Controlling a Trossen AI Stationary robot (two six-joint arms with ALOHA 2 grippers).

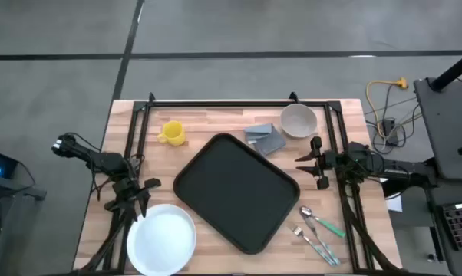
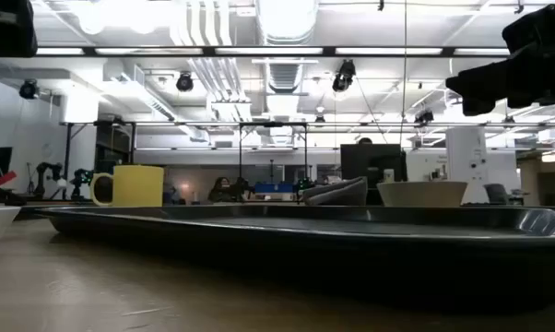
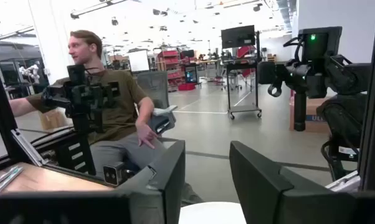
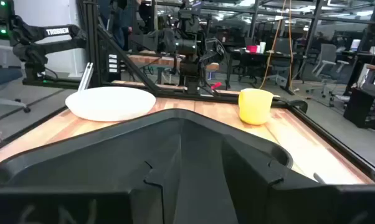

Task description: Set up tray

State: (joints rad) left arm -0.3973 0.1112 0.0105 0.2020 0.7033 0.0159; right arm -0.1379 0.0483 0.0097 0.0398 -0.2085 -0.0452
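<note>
The black tray (image 1: pixel 235 192) lies flat in the middle of the table, turned at an angle; it also fills the low view (image 2: pixel 305 231). A round white plate (image 1: pixel 162 239) rests on the table by the tray's near left side. My left gripper (image 1: pixel 133 198) hangs open above the plate's far edge; its wrist view shows the plate (image 3: pixel 212 213) just below the fingers. My right gripper (image 1: pixel 306 162) is open beside the tray's right corner, pointing toward the table's left. In its wrist view the tray (image 4: pixel 175 124) lies right ahead. Neither gripper touches anything.
A yellow mug (image 1: pixel 172 133) stands far left, a grey folded napkin (image 1: pixel 263 138) and a pale bowl (image 1: pixel 298 120) far right. Cutlery (image 1: pixel 319 230) lies near right of the tray. A black frame (image 1: pixel 216 103) edges the table. A person (image 3: pixel 106 106) sits beyond the table.
</note>
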